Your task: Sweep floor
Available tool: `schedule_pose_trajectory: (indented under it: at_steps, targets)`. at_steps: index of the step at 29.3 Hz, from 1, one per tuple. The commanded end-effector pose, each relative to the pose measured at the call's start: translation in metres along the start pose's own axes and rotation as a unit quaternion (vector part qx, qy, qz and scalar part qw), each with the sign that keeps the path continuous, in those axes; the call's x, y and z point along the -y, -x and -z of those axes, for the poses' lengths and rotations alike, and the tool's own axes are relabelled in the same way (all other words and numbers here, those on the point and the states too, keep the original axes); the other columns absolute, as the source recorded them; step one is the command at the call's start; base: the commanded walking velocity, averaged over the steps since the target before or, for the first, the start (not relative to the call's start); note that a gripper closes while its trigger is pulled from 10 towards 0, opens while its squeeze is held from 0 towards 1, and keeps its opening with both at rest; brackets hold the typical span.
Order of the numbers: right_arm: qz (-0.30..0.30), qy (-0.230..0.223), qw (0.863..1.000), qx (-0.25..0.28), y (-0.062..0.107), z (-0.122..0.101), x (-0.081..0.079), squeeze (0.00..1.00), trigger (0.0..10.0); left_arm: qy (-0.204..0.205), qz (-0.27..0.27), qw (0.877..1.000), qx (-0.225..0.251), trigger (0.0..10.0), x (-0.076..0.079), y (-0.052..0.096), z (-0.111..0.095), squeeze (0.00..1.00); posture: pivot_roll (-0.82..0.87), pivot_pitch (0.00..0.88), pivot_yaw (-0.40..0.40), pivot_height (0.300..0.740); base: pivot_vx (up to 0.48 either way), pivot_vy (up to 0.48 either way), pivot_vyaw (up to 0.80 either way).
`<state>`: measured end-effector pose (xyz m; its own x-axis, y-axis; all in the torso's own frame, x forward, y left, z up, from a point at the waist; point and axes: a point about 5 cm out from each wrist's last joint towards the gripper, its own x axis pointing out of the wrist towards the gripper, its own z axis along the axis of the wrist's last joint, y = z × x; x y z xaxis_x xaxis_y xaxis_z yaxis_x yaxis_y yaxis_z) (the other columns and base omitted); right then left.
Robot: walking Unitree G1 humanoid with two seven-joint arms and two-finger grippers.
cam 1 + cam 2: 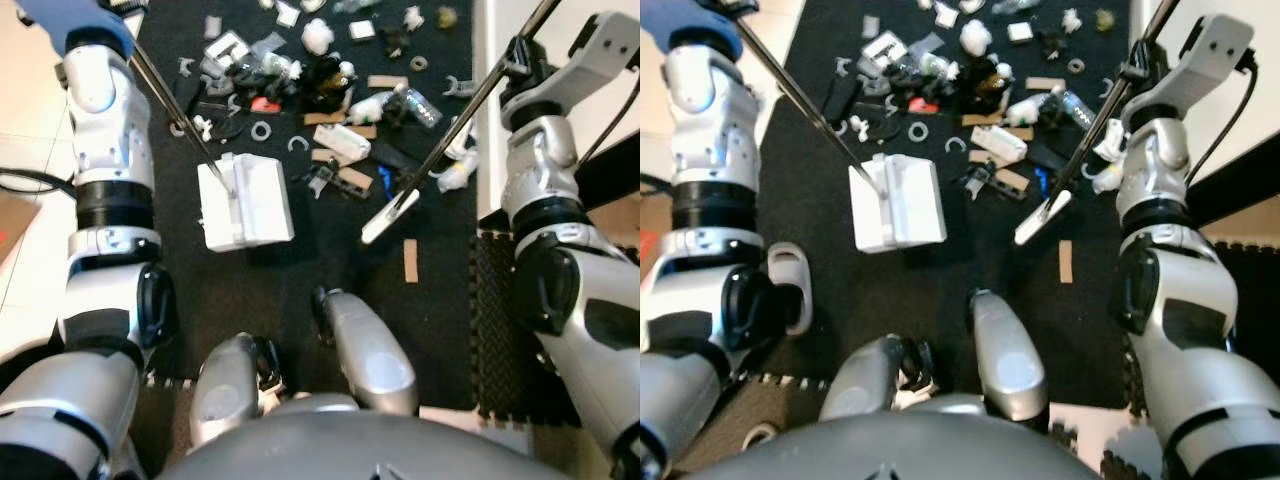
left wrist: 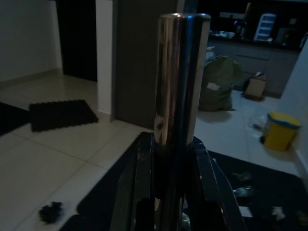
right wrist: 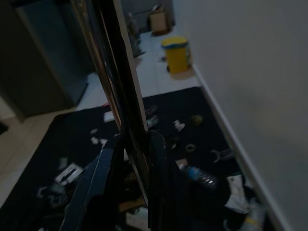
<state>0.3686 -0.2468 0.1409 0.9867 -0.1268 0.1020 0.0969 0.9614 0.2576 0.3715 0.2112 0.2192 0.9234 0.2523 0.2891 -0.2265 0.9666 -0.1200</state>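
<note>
A white dustpan [image 1: 245, 200] is held above the black mat [image 1: 250, 290], on a long metal handle [image 1: 175, 105] that slants up to my left arm. In the left wrist view my left gripper [image 2: 173, 144] is shut on that shiny pole [image 2: 180, 72]. A broom with a narrow white head [image 1: 390, 215] hangs just above the mat to the right of the dustpan. Its dark pole [image 1: 470, 105] runs up to my right gripper [image 3: 132, 139], which is shut on it. A heap of litter [image 1: 330, 90] lies just beyond both tools: white scraps, rings, cardboard bits and a plastic bottle [image 1: 415, 105].
A cardboard strip [image 1: 410, 260] lies alone near the broom head. A white wall edge [image 1: 485, 100] borders the mat on the right, with foam puzzle tiles [image 1: 495, 330] below it. A white slipper [image 1: 790, 280] sits by my left leg. A yellow bin [image 3: 175, 53] stands farther off.
</note>
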Motion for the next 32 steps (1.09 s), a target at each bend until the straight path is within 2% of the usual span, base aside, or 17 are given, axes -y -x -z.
schedule_pose_trajectory:
  at_steps: [1,19,25,32]
  targets:
    - [0.000,0.000,1.000,0.010,0.000,-0.003,0.000,0.00,10.0,0.008,-0.004,1.000,0.018,10.0,-0.002,-0.002,-0.008,0.00,-0.04,0.062,-0.014,0.740,0.000,0.000,-0.80]
    - [0.002,-0.002,1.000,0.008,0.000,-0.002,0.000,0.00,10.0,0.008,0.002,1.000,0.001,10.0,0.001,0.002,0.002,0.00,-0.04,0.062,-0.012,0.740,0.000,0.000,-0.80]
    - [0.001,0.000,1.000,0.005,0.001,0.000,0.000,0.00,10.0,0.011,0.014,1.000,-0.014,10.0,0.009,0.010,0.012,0.00,-0.04,0.064,-0.014,0.740,0.000,0.000,-0.80]
    - [0.000,0.001,1.000,0.003,0.001,0.001,0.000,0.00,10.0,0.009,0.014,1.000,-0.021,10.0,0.010,0.015,0.016,0.00,-0.03,0.065,-0.015,0.740,0.000,0.000,-0.64]
